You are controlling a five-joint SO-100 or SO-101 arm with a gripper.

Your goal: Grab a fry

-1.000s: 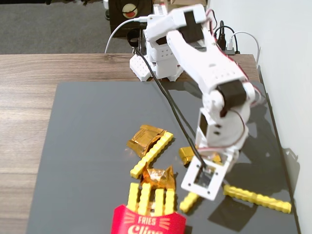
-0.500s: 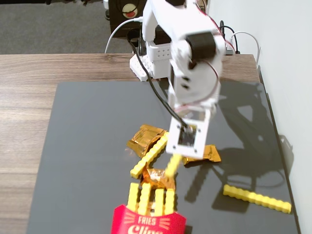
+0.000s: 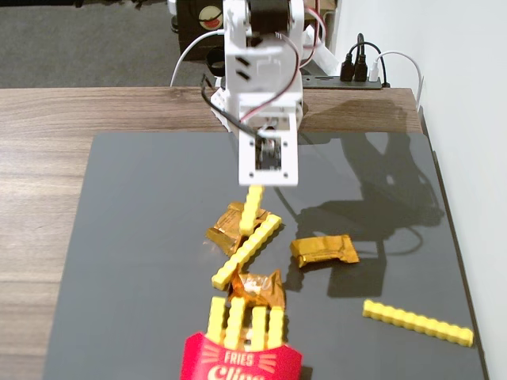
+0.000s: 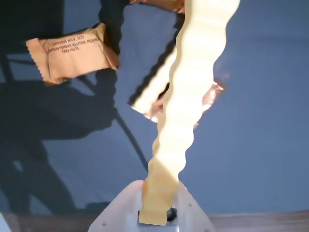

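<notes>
Fry [image 3: 253, 210], a bright yellow studded stick, hangs from the white claw [image 3: 267, 180] above the dark mat [image 3: 142, 237] on the wooden counter [image 3: 47, 119], its lower end over a crumpled gold wrapper [image 3: 226, 229]. In the wrist view the same fry [image 4: 186, 101] runs up the middle of the picture from the claw [image 4: 157, 215], which is clenched on its near end. A second fry [image 3: 247, 250] lies slantwise on the mat just below; whether the held one touches it is hard to judge. Another wrapper [image 3: 323, 250] lies to the right in the fixed view, a lone fry [image 3: 417, 322] farther right. A red carton [image 3: 240, 360] at the bottom edge holds more yellow sticks.
</notes>
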